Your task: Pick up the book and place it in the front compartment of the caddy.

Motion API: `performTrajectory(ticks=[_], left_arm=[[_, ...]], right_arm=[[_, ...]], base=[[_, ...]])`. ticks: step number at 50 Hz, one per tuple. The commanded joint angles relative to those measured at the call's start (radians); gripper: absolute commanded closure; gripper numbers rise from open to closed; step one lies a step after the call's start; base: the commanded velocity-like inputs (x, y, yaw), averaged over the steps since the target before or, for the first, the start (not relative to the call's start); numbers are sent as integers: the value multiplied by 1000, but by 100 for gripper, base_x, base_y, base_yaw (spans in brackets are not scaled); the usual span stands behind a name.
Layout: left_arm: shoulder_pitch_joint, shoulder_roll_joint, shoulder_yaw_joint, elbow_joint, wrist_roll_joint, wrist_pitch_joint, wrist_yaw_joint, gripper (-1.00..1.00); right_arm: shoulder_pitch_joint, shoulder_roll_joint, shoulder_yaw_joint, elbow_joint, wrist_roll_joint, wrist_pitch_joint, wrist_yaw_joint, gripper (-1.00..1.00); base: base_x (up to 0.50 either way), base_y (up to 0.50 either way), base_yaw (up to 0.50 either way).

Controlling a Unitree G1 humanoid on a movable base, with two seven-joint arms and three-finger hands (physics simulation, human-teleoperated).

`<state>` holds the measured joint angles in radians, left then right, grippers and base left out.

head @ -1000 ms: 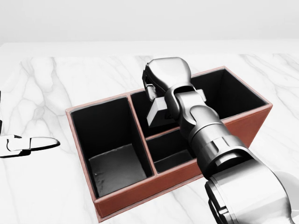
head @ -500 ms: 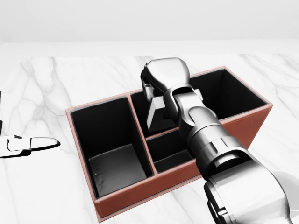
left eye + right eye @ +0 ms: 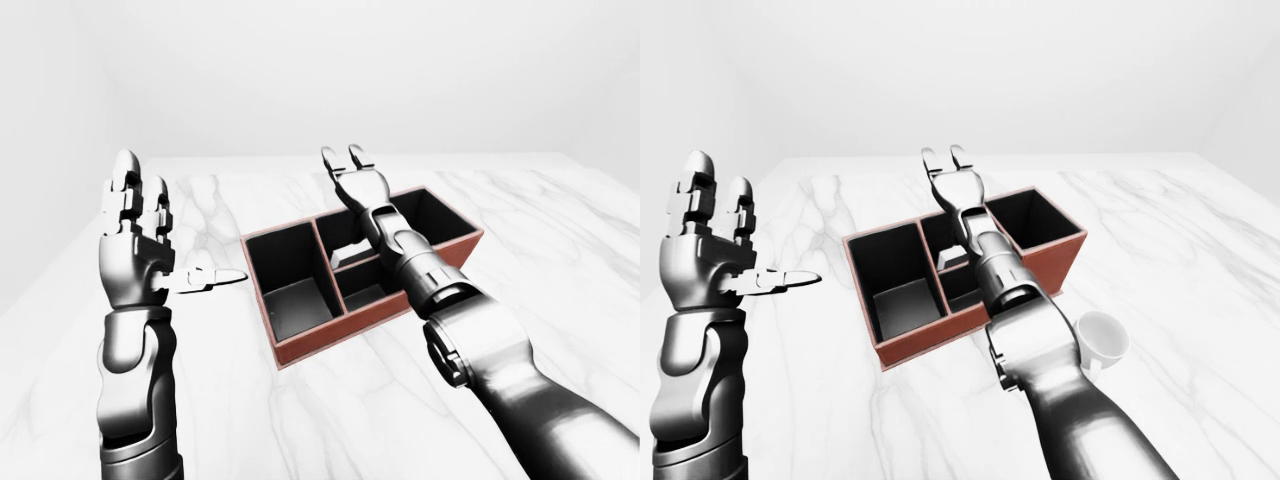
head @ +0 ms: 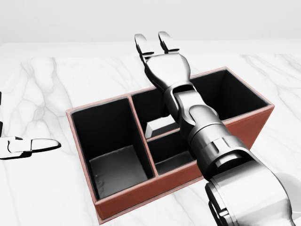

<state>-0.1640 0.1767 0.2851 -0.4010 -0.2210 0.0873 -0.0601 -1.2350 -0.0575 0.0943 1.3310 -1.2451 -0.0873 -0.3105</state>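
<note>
Since a second ago the right hand (image 4: 157, 47) has let go and lifted, its fingers (image 4: 142, 46) now spread wide and empty, and the book (image 4: 161, 126) has dropped lower into the caddy (image 4: 155, 186). It lies just below that hand in the head view, in the middle upper compartment, leaning against the divider; the forearm covers its right end (so how it sits on the floor of the compartment is hard to tell). No writing shows on the book or the caddy. A white mug (image 3: 1102, 340) stands on the marble desk (image 3: 1200, 260), right of the right arm and partly hidden by it. Well off to the left, the left hand (image 3: 135, 235) is raised, fingers wide, holding nothing.
</note>
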Motion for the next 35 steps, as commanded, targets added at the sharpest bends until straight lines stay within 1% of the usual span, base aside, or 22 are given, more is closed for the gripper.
performTrajectory(ticks=[1, 13, 26, 35], left_arm=[[3, -2, -1, 0, 3, 0, -2, -100], [0, -2, -1, 3, 4, 0, -1, -100], [-6, 2, 3, 15, 1, 0, 1, -100], [-6, 4, 6, 9, -3, 0, 3, -100]], right_arm=[[-5, -1, 0, -5, -1, 0, -3, -100], [-18, -18, -10, -16, 25, 0, 11, -100], [-30, -49, -28, -63, 111, 0, 36, -100], [-11, -77, -37, -134, 179, 0, 57, -100]], base=[[0, 0, 0], [0, 0, 0], [0, 0, 0], [0, 0, 0]])
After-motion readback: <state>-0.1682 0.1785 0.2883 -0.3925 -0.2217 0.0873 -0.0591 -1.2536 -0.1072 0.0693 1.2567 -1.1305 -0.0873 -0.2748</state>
